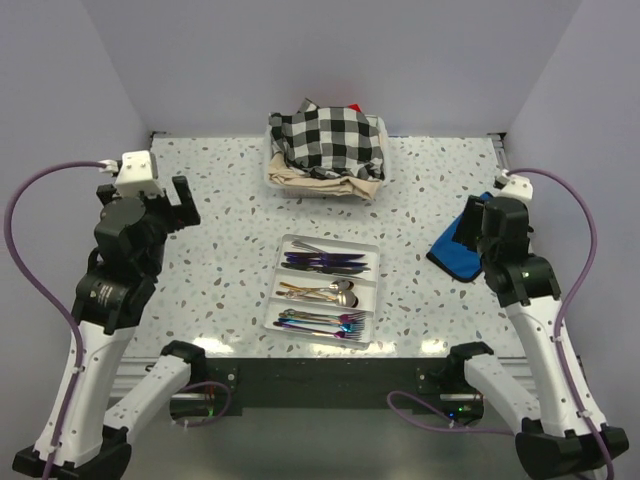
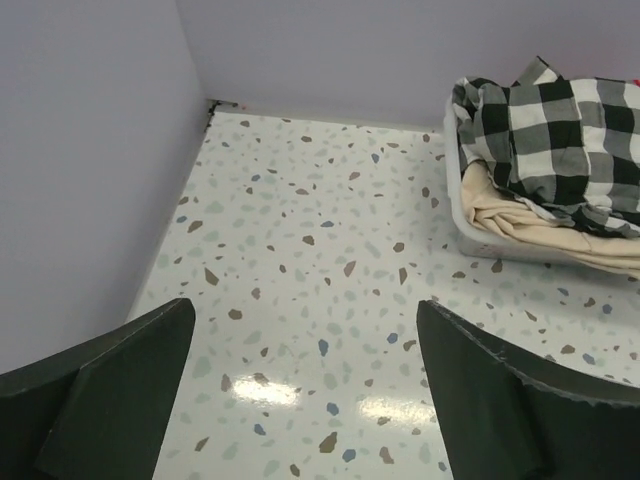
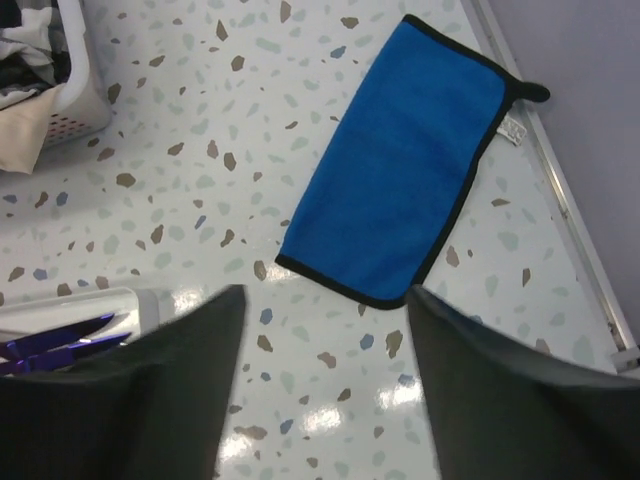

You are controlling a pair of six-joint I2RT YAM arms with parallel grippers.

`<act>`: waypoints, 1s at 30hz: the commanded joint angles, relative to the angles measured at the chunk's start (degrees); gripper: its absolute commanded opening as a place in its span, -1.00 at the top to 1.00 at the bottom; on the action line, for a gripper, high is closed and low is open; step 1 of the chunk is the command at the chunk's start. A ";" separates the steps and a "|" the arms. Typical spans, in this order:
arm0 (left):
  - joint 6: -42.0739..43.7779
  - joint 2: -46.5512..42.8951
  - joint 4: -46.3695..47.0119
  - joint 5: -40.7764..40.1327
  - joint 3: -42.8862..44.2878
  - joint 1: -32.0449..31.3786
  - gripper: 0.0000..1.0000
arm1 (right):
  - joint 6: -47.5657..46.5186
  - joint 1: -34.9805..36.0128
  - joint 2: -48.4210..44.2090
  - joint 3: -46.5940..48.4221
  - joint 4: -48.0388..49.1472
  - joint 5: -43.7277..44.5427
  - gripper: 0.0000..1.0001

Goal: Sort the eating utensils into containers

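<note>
Jaws spread wide on the left gripper [image 2: 305,335], nothing between them, just bare speckled table [image 2: 300,230] underneath and the basket [image 2: 462,225] with its checked cloth [image 2: 560,130] off at the right of its view. Over on the right gripper [image 3: 322,330] the jaws are parted less widely, gripping nothing either, hovering just short of a blue cloth [image 3: 400,160]. Between the two arms sits the clear tray [image 1: 377,275] with the eating utensils in it: dark purple-blue pieces [image 1: 325,261] in the far compartment, silver and gold pieces [image 1: 322,291] in the middle one, rainbow pieces [image 1: 325,322] in the near one
</note>
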 commanded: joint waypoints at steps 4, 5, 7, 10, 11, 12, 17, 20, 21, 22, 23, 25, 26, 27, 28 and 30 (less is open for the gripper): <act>-10.05 1.95 0.00 13.56 -0.51 -1.30 -1.00 | -0.99 0.28 1.24 9.64 -9.16 -4.82 -0.97; -10.67 2.21 0.09 15.33 -0.60 -1.30 -0.95 | -1.51 0.19 1.51 10.52 -11.43 -5.44 -0.98; -12.52 3.36 -0.78 18.41 -0.43 -1.30 -0.54 | -2.31 0.19 2.30 13.06 -13.55 -6.59 -0.97; -17.70 3.89 -2.72 20.35 -0.60 -1.30 0.57 | -2.93 0.19 3.70 16.49 -18.04 -9.13 -0.91; -20.50 4.06 -3.50 20.62 -0.60 -1.30 0.97 | -3.10 0.19 4.23 17.38 -20.66 -10.79 -0.77; -21.83 4.93 -5.95 20.80 -0.25 -1.30 1.00 | -3.10 0.28 4.76 18.08 -21.90 -11.42 -0.65; -26.76 7.84 -12.73 24.04 0.19 -1.30 1.00 | -1.09 0.19 5.38 18.36 -25.69 -17.92 0.54; -28.60 8.98 -14.76 27.29 0.54 -1.30 1.00 | 0.41 0.28 6.17 17.48 -26.83 -24.94 0.94; -28.87 10.12 -16.24 27.91 0.89 -1.30 1.00 | 0.76 0.19 6.78 17.22 -26.92 -26.79 1.00; -29.48 10.74 -17.13 28.96 1.24 -1.30 1.00 | 1.11 0.28 6.96 16.43 -27.01 -31.68 1.00; -29.75 11.35 -17.92 29.41 1.77 -1.30 1.00 | 1.90 0.19 7.22 15.99 -26.84 -34.17 1.00; -30.10 13.81 -20.20 31.85 2.21 -1.30 1.00 | 2.87 0.19 7.75 14.15 -26.22 -41.87 1.00; -29.76 14.69 -20.73 33.35 2.21 -1.30 1.00 | 4.35 0.28 7.75 13.18 -24.83 -44.45 1.00; -29.41 16.26 -20.91 35.37 1.95 -1.30 1.00 | 4.98 0.19 7.75 12.13 -23.77 -47.78 1.00; -28.88 16.98 -20.92 40.00 1.51 -1.30 1.00 | 5.51 0.28 8.28 10.03 -22.98 -50.60 1.00; -29.05 18.29 -18.82 45.73 -0.94 -1.30 1.00 | 6.82 0.28 8.63 7.65 -20.52 -58.16 1.00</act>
